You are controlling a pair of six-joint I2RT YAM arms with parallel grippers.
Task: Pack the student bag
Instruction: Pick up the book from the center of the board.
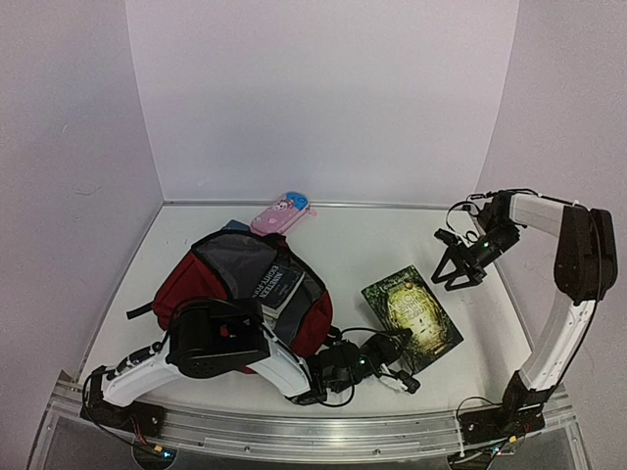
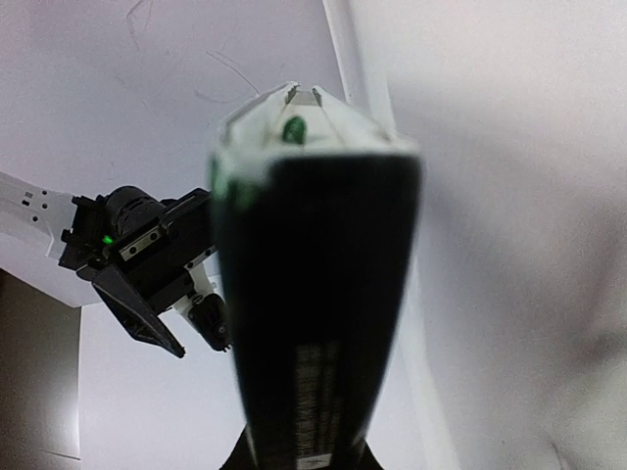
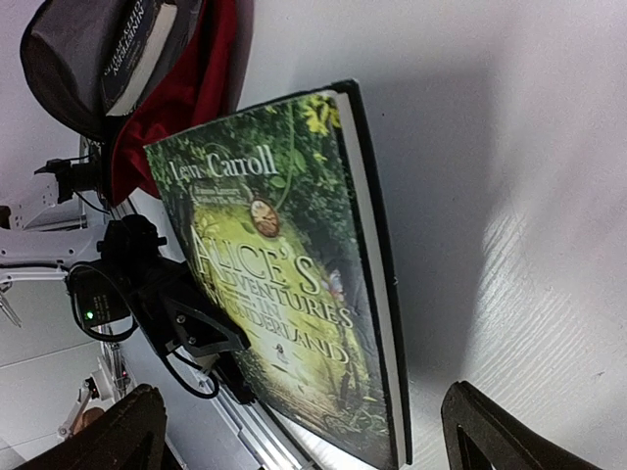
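Note:
The student bag [image 1: 211, 279], dark red with grey lining, lies open at the left of the table with a dark book [image 1: 280, 282] standing in its mouth. A green Alice in Wonderland book [image 1: 412, 311] lies to its right. My left gripper [image 1: 392, 353] is shut on that book's near edge, and in the left wrist view the book [image 2: 313, 294] runs edge-on straight out from the jaws. The right wrist view shows the book [image 3: 284, 264] tilted over its shadow, with the bag [image 3: 201, 88] behind it. My right gripper [image 1: 458, 272] hangs open above the table, right of the book, holding nothing.
A small pink pencil case [image 1: 284, 212] lies by the back wall behind the bag. White walls close in the table on three sides. An aluminium rail [image 1: 313, 431] runs along the near edge by the arm bases.

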